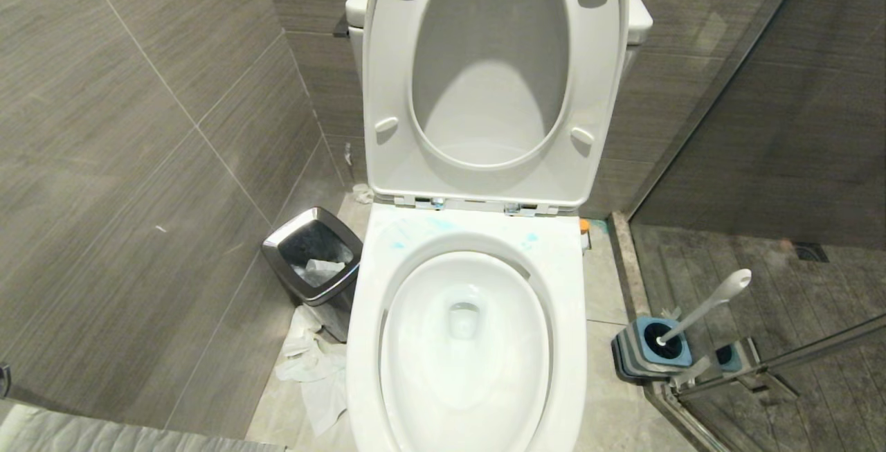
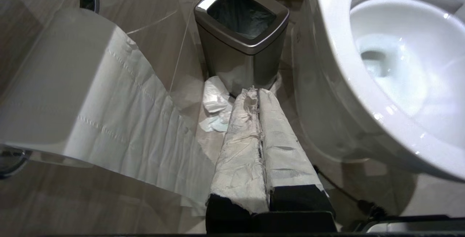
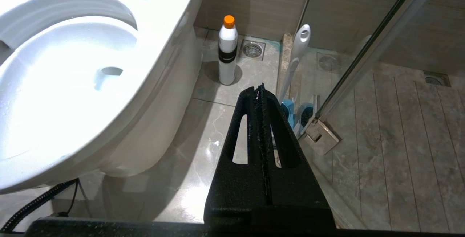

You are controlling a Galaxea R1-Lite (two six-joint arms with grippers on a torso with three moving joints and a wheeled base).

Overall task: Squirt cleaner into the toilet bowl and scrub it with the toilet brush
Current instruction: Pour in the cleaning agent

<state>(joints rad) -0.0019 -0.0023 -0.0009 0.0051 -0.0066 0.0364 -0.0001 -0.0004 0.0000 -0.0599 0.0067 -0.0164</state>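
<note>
The white toilet bowl [image 1: 569,313] stands open, seat and lid raised, with turquoise smears on the back of its rim. The cleaner [image 3: 227,53], a pale bottle with an orange cap, stands upright on the floor beside the bowl's right flank. The toilet brush [image 1: 706,310] leans in its blue-and-grey holder [image 1: 654,348] by the glass door. My left gripper [image 2: 257,92], fingers wrapped in white paper, is shut and empty, low to the left of the bowl [image 2: 334,48]. My right gripper [image 3: 259,87] is shut and empty, above the floor between the bowl [image 3: 160,15] and the brush [image 3: 298,48]. Neither arm shows in the head view.
A chrome-rimmed black bin [image 1: 311,258] stands left of the bowl, with crumpled tissue [image 1: 315,369] on the floor before it. A toilet paper roll [image 2: 72,95] hangs close to my left gripper. The glass shower door [image 1: 761,92] and its hinge [image 3: 321,135] bound the right side.
</note>
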